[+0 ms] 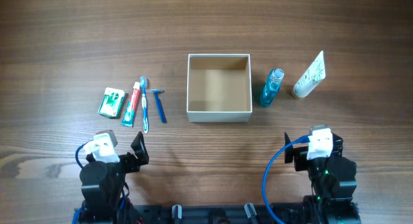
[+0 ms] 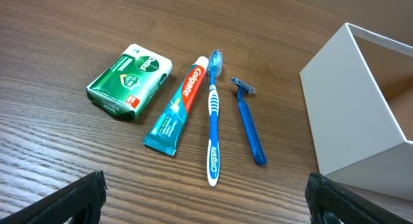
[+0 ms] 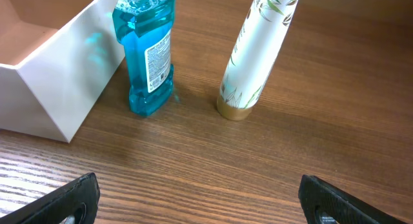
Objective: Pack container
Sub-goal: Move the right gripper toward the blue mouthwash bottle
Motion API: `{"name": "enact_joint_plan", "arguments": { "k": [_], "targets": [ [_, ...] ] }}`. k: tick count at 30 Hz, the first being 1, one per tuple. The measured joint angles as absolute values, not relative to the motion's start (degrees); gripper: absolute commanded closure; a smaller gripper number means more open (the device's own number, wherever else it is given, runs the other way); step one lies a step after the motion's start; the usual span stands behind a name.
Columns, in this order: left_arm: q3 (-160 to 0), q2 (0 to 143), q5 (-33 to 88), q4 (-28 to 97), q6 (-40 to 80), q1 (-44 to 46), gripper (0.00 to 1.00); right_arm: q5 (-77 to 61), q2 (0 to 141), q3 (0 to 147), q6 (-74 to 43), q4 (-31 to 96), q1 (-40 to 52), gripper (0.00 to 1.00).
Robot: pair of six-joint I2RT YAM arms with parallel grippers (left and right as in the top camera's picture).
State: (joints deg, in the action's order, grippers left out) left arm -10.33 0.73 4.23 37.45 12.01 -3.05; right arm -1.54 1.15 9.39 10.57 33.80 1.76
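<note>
OVERHEAD: container (image 1: 218, 88) mid-table; soap box (image 1: 111, 102), toothpaste (image 1: 132, 104), toothbrush (image 1: 144, 104), razor (image 1: 159, 104) side by side to its left; blue bottle (image 1: 271, 87) just beside its right wall, white tube (image 1: 310, 75) further right | LEFT WRIST: left gripper (image 2: 206, 198) spread wide, facing toothbrush; container wall at right | RIGHT WRIST: right gripper (image 3: 203, 198) spread wide, facing upright bottle and tube.

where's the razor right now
In the overhead view the blue razor lies on the robot's left side, between the toothbrush and the container, closer to the toothbrush.
</note>
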Motion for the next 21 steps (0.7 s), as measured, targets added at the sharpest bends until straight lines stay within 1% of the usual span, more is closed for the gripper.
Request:
{"name": "enact_joint_plan", "arguments": {
  "k": [13, 15, 18, 21],
  "targets": [
    [-10.3, 0.7, 4.2, 37.5, 12.0, -3.1, 0.00, -1.6, 1.1, 9.4, 10.6, 33.6, 1.8, 0.00],
    [-10.3, 0.7, 4.2, 37.5, 12.0, -3.1, 0.00, -3.6, 1.1, 9.3, 10.3, 31.8, 1.8, 0.00],
    [-10.3, 0.7, 4.2, 37.5, 12.0, -3.1, 0.00, -9.4, 1.1, 9.0, 6.0, 25.4, 1.8, 0.00],
    [-10.3, 0.7, 4.2, 37.5, 12.0, -3.0, 0.00, -17.3, 1.1, 9.0, -3.0, 20.7, 1.8, 0.00]
  ]
}}
